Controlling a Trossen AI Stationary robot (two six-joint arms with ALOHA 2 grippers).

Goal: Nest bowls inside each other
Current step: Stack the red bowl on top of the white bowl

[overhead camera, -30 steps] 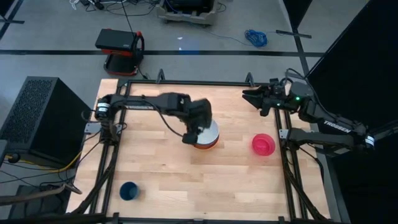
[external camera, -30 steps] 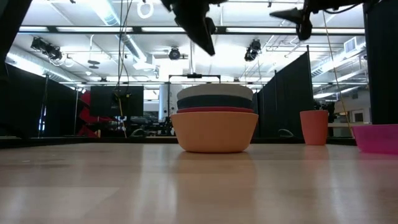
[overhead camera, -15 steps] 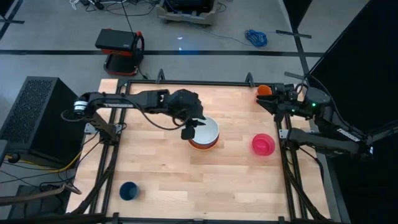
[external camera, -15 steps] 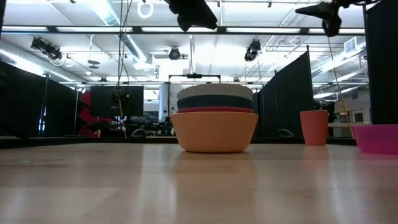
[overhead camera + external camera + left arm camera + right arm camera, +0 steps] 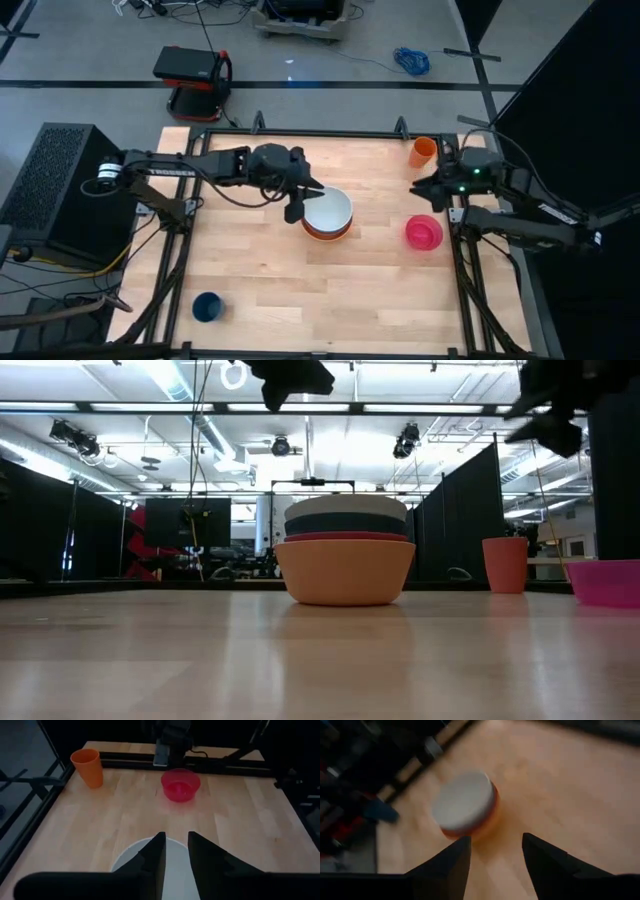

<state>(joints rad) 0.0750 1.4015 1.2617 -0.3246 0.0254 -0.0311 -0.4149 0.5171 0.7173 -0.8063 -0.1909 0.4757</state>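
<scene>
A stack of nested bowls [image 5: 327, 213] rests on the table's middle: an orange bowl [image 5: 345, 572] at the bottom, a red rim [image 5: 345, 537], a teal-blue one [image 5: 345, 523] and a white bowl [image 5: 135, 857] on top. A pink bowl [image 5: 423, 232] sits alone by the right edge. My left gripper [image 5: 175, 847] hangs above the stack's left rim, its fingers a narrow gap apart with nothing between them. My right gripper [image 5: 420, 188] hovers open near the right edge, just far of the pink bowl, and points slantwise down toward the stack [image 5: 465, 805].
An orange cup [image 5: 423, 152] stands in the far right corner. A small dark blue cup [image 5: 207, 306] stands near the front left corner. Bare wood lies between the stack and the pink bowl. A black frame [image 5: 300, 133] rims the table.
My left gripper has risen a little above the stack and tipped up from pointing steeply down. My right gripper has come down and toward the near edge from the far right corner, tipping downward and uncovering the orange cup. The stack has not moved.
</scene>
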